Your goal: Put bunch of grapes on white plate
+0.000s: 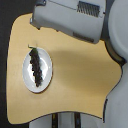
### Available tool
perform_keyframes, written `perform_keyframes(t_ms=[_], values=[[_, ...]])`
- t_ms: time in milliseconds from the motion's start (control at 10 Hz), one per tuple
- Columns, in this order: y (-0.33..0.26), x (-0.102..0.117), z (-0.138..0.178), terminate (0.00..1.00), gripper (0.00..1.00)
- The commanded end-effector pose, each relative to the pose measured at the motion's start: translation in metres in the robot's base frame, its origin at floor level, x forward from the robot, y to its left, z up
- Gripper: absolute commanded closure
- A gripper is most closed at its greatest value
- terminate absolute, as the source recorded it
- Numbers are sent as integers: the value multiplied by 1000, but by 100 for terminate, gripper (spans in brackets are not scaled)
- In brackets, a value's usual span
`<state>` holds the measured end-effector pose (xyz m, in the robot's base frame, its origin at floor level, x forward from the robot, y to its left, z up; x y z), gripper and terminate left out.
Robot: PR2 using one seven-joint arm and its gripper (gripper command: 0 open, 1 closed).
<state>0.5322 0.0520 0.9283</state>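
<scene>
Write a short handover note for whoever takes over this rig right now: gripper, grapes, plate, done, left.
Gripper: not visible; only the grey arm shows, along the top of the exterior view.
Bunch of grapes: lying lengthwise on the white plate, its stem end sticking out over the rim.
White plate: on the wooden table, toward the exterior view's left.
Done: the grapes appear to be placed on the plate.
Left: probably nothing but confirming the gripper has let go and is clear.

Surface (80, 75): pale tan, wood-look top, smooth, matt with a soft sheen. White plate (46, 75): glossy, smooth, ceramic-like or hard plastic; cannot tell which. Bunch of grapes (36, 65): dark purple-black, bumpy cluster, dull skins. Robot arm (70, 17): grey-white moulded plastic shell, smooth, matt, with a dark ribbed vent.
</scene>
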Motion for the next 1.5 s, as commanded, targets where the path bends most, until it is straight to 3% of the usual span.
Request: perform_keyframes(t_ms=[0,700,1300,1400], values=[[-127,-9,-10,0,0],[-265,-35,-26,0,0],[-310,-37,-36,0,0],[-310,-33,-38,100,0]])
